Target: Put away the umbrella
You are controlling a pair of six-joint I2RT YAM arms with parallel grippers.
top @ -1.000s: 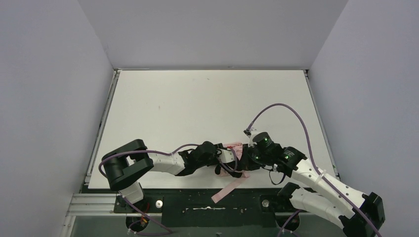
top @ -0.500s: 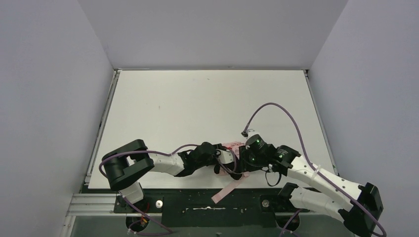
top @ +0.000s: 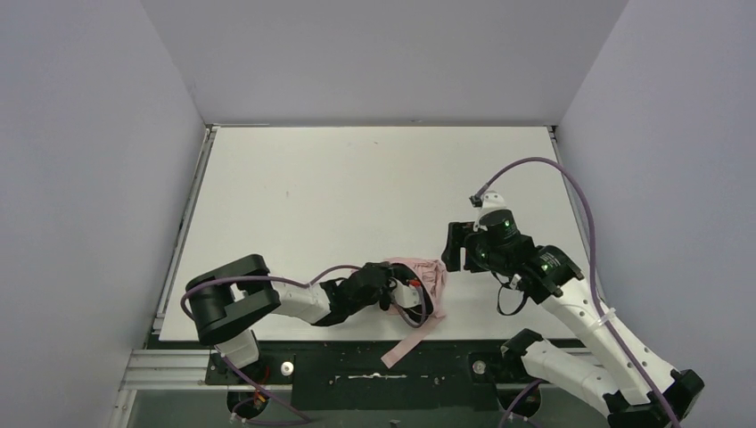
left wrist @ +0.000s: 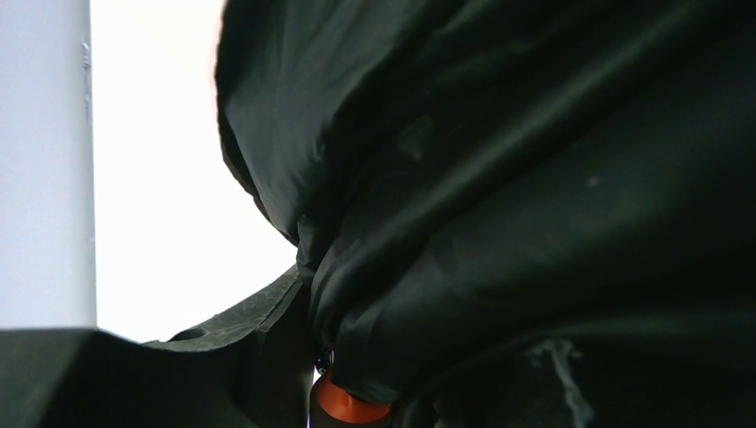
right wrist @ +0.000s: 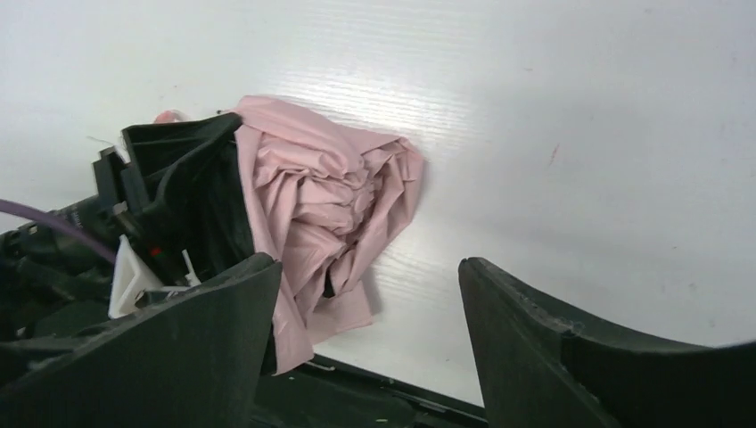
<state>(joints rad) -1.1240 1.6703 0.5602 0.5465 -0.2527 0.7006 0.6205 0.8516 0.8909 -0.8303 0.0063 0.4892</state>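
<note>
Umbrella (top: 426,275): collapsed into a crumpled bundle, pale pink outside, black inside. Lying on white desk (top: 357,187) at lower centre of overhead frame, close to the near edge. In right wrist view (right wrist: 330,205), left of centre, pink folds bunched and spilling toward the desk edge.

Strap (top: 410,343): flat pink band, trailing from the bundle over the near desk edge onto the dark frame below.

Left pincer (top: 406,289): pressed into the left side of the bundle, canopy draped over it. Cannot tell whether jaws are apart or clamped, since fabric hides them. Black cloth (left wrist: 535,223) filling most of left wrist view; small orange part (left wrist: 348,406) at bottom edge.

Right pincer (top: 448,250): just right of the bundle in overhead frame, not touching it, jaws wide apart and empty. In its own view (right wrist: 367,267), both dark fingers (right wrist: 553,357) at bottom of frame, umbrella beyond them.

Purple cable (top: 553,169): looping above right arm, right of centre.
</note>
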